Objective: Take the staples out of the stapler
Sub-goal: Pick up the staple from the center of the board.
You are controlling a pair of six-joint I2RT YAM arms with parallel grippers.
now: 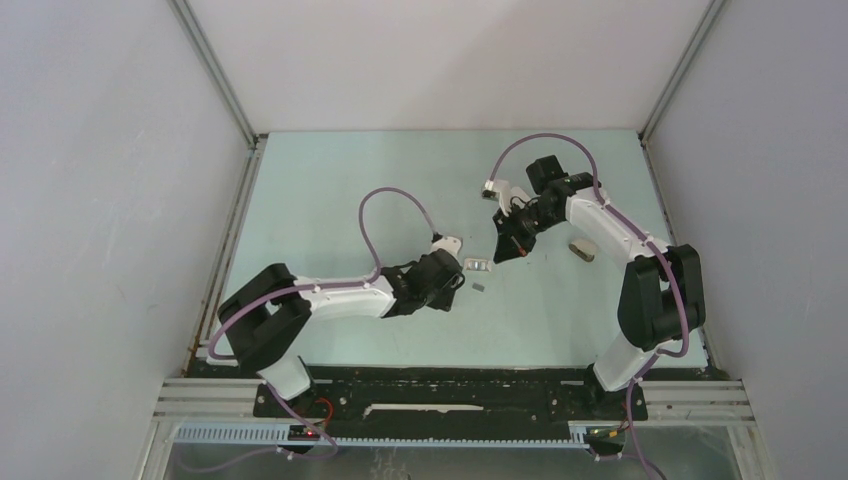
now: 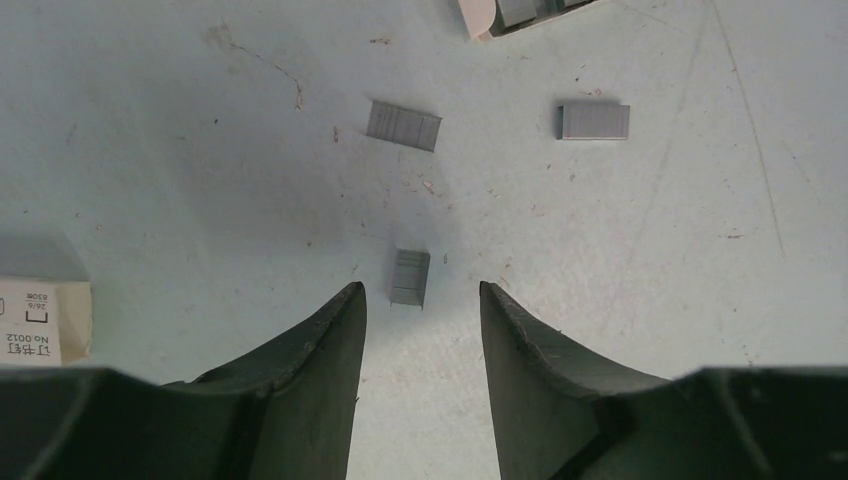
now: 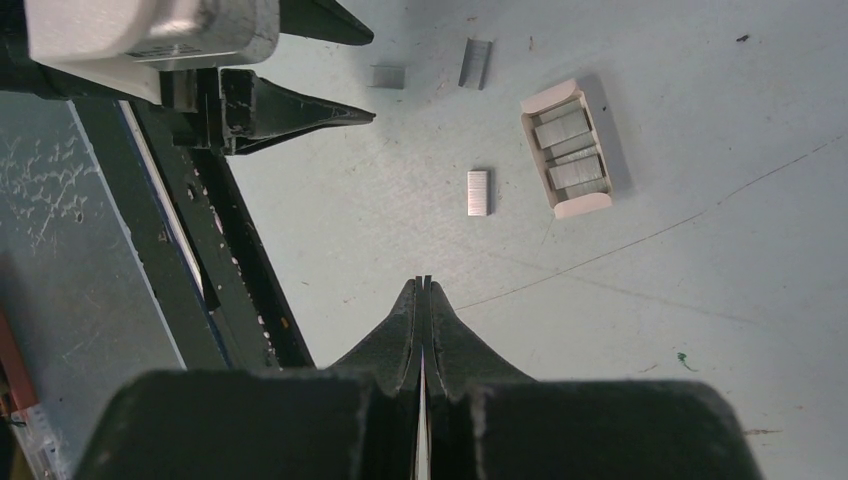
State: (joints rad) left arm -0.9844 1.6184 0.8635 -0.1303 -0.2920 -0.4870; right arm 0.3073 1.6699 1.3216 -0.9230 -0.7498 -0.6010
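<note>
Near the middle of the table [image 1: 330, 180], just ahead of the left gripper [image 2: 421, 292]: one short dark-grey strip of staples [image 2: 410, 277], lying flat on the bare surface, in line with the gap between the fingertips and apart from both. Jaws of that gripper: parted, grasping nothing. Long axis of the strip: along the gripper's own reach, which by the overhead view is roughly front to back, one end towards the fingers and the other towards the second strip [image 2: 404, 125] beyond it. A third strip [image 2: 594, 121] lies level with the second and well apart from it; an open box [image 3: 583, 205] of fresh strips sits farther on, and a labelled white box [image 2: 35, 320] lies beside one finger. Right gripper [image 3: 422, 285]: clenched, nothing visible between its fingers. Stapler [image 3: 150, 35]: not in view beside it (whether staples remain inside cannot be told). Step in hand, by judgement: picking up a loose strip already out of the stapler. Next move calls for lowering until the pads flank the strip's long sides, then pinching squarely, as so thin a piece could skate or tip.
</note>
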